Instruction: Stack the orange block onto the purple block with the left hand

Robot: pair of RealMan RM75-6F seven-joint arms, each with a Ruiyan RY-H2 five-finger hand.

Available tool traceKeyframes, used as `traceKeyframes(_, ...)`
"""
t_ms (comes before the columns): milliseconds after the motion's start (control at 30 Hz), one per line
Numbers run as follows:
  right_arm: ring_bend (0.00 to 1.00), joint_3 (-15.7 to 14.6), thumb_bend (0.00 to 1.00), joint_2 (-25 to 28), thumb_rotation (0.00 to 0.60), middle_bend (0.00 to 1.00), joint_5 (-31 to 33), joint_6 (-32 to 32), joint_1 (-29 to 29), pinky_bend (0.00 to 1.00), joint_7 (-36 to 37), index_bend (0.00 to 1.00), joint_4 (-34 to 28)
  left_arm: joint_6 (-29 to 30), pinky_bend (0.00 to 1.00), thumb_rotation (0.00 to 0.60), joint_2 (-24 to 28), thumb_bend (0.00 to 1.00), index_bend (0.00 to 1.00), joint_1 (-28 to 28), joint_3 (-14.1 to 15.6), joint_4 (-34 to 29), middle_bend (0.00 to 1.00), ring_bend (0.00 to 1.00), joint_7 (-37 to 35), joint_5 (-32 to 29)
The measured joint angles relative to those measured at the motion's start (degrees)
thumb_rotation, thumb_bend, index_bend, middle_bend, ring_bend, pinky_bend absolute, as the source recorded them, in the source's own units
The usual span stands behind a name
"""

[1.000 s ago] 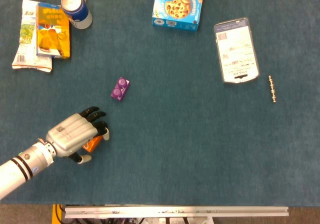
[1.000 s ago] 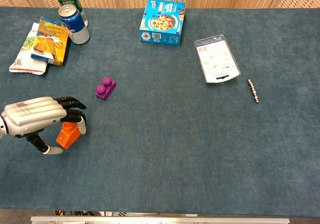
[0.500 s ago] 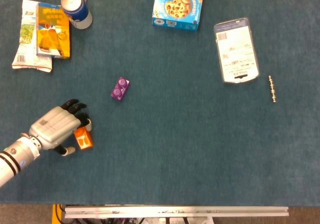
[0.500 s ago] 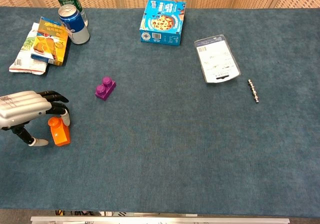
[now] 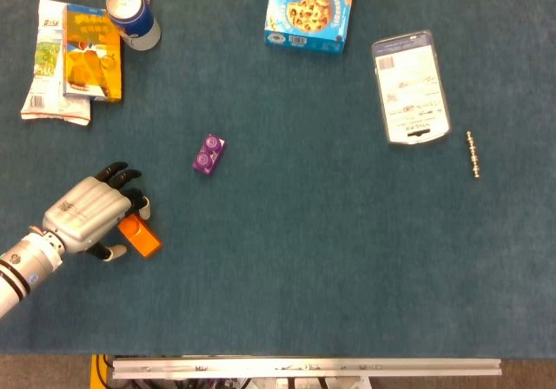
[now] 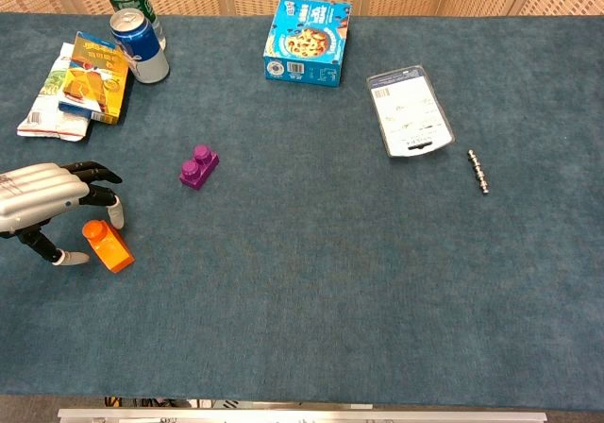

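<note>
Orange block [image 5: 139, 236] sits upright on the surface [image 5: 304, 259] beside the left hand [image 5: 87, 215] (fingers apart, gripping nothing), well apart from the purple block [image 5: 208, 155].

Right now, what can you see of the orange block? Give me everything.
The orange block is a small, plain orange piece that looks like plastic, with a round stud at one end. It sits upright on the blue table cover, near the left front, well apart from the purple block. The left hand curls over its stud end; whether the fingers actually touch it is unclear.
</note>
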Motion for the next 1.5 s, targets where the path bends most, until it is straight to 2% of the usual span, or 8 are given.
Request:
traceKeyframes(267,0.44,0.1,0.2,0.2,0.6,0.51,0.1,0.2,-0.2,0.47,-0.2,0.51,-0.2,0.9,0.06,0.6,-1.6,0.2,0.39,0.2,0.0,2.2,0.37,0.12,-1.3,0.5)
traceKeyframes(833,0.44,0.2,0.2,0.3,0.6,0.51,0.2,0.1,-0.1,0.47,-0.1,0.51,-0.5,4.1,0.07,0.6,-4.8,0.2,0.52,0.1,0.3,6.6,0.52,0.25,-3.9,3.0)
traceKeyframes(1200,0.44,0.0,0.2,0.6,0.6,0.51,0.0,0.0,-0.1,0.47,-0.8,0.51,-1.2,8.6,0.07,0.6,-4.7,0.2,0.52,-2.7,-0.2,9.3,0.52,0.25,-8.7,7.5)
traceKeyframes(1500,0.44,0.0,0.2,0.6,0.6,0.51,-0.1,0.0,-0.2,0.47,-0.8,0.51,-1.2,8.8,0.07,0.6,-3.4,0.2,0.51,-4.6,-2.6,9.1,0.52,0.25,-11.5,5.2)
